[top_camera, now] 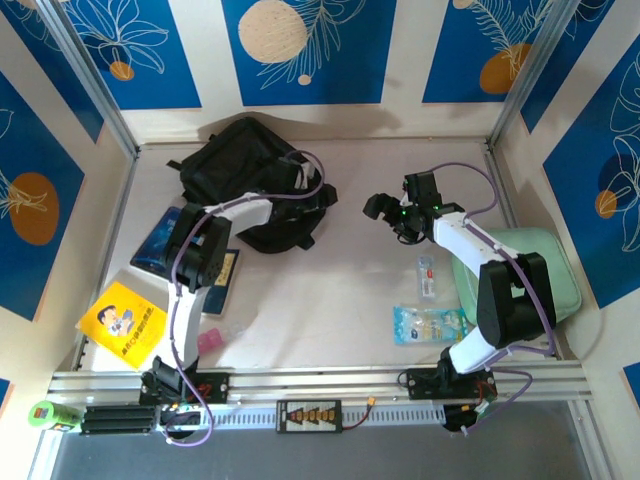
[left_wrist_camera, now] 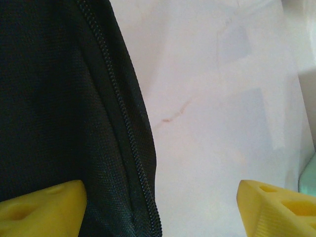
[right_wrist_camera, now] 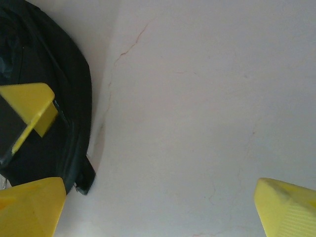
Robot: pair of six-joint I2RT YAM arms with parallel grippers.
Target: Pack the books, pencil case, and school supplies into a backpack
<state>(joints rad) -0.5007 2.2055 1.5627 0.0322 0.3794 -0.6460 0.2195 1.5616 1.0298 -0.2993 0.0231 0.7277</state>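
Left pincer: jaws wide apart, straddling the zipped edge of the large black fabric backpack, nothing clamped. Right pincer: jaws spread wide above the white desk, holding nothing. The backpack lies flat, upper left of centre in the top view. Its long axis runs from upper left to lower right; which end is its top cannot be told.

The black backpack lies left of centre on the desk, the left gripper at its right edge. The dark blue book sits partly under the left arm, the yellow book nearer the front. The right gripper hangs above bare desk, beside the backpack.
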